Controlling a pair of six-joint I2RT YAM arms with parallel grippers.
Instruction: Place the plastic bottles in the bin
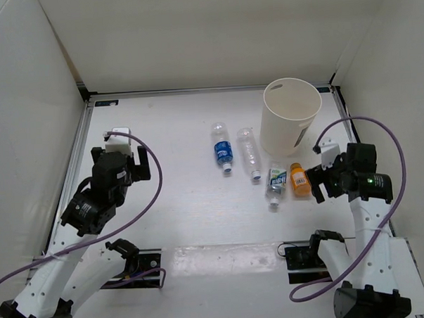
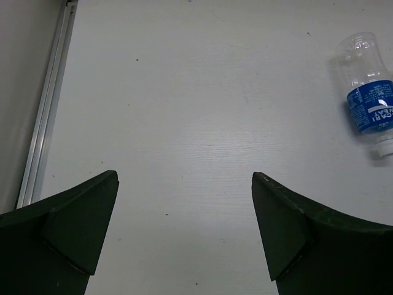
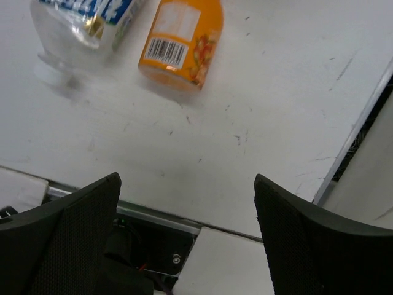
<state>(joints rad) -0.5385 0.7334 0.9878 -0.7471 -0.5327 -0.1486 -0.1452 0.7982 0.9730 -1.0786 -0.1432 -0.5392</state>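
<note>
Four plastic bottles lie on the white table. The blue-label one (image 1: 223, 149) (image 2: 370, 98) and the plain clear one (image 1: 250, 153) are in the middle. The green-white-label one (image 1: 276, 184) (image 3: 86, 21) and the orange one (image 1: 300, 180) (image 3: 181, 40) lie just in front of the bin (image 1: 285, 131), which stands upright at the back right. My right gripper (image 1: 316, 185) (image 3: 187, 178) is open and empty, just right of the orange bottle. Far to the left of the bottles, my left gripper (image 1: 140, 164) (image 2: 184, 178) hangs open with only bare table between its fingers.
White enclosure walls surround the table. A metal rail (image 2: 46, 110) runs along the left edge and another (image 1: 346, 118) along the right. The arm's black base plate (image 3: 153, 246) sits at the near edge. Purple cables (image 1: 154, 197) loop off both arms.
</note>
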